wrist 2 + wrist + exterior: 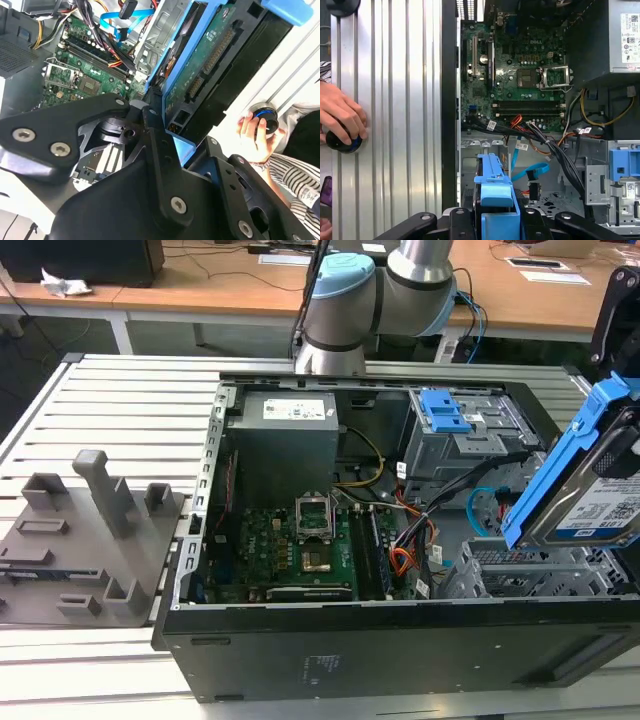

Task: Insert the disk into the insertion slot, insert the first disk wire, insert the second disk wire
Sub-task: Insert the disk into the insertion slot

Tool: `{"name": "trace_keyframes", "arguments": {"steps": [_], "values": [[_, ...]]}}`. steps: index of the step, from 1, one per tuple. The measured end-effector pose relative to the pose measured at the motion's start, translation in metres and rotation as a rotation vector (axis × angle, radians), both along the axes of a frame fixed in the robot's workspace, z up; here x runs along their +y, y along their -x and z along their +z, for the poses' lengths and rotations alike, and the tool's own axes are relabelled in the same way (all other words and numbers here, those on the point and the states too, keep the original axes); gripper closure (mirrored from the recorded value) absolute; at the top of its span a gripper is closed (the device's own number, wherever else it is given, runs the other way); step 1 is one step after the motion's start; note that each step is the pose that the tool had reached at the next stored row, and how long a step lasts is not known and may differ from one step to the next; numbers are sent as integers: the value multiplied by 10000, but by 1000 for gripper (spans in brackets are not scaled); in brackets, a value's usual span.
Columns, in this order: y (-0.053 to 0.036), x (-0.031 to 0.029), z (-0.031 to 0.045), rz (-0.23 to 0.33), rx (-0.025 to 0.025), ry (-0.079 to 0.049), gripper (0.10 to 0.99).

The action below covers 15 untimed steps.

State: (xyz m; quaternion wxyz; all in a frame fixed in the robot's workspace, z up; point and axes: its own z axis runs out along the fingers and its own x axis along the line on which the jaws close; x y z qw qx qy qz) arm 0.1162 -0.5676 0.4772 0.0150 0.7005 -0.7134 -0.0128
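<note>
The gripper [495, 222] is clamped on the disk [600, 502], its black fingers [160, 150] pressing on the blue bracket from either side in the second wrist view. The disk is in the air at the exterior view's right, not yet seated. It is tilted steeply, its long axis running from high at that view's right down toward the open computer case [400, 640].

The relation that matters is that the insertion slot [510, 575], the low perforated silver cage in the case's near corner, lies directly under the disk's lowered end and just ahead of the gripper. In the first wrist view the bracket's leading edge points into that bay, roughly along its length. The disk appears to be just above the cage rather than inside it.

The first disk wire [540, 145], orange, red and black, and the light-blue second disk wire [532, 172] both lie loose inside the case just beyond the slot, apart from the disk.

A person's hand [340, 117] rests on a black knob [340, 144] on the slatted desk [110, 400], well clear of the case.
</note>
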Motion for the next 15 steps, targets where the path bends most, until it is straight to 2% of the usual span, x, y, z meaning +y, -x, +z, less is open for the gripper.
{"name": "trace_keyframes", "arguments": {"steps": [6, 15], "values": [[0, 0, -65, 1, 0, 0, 718], [0, 0, -124, 0, 0, 0, 718]]}}
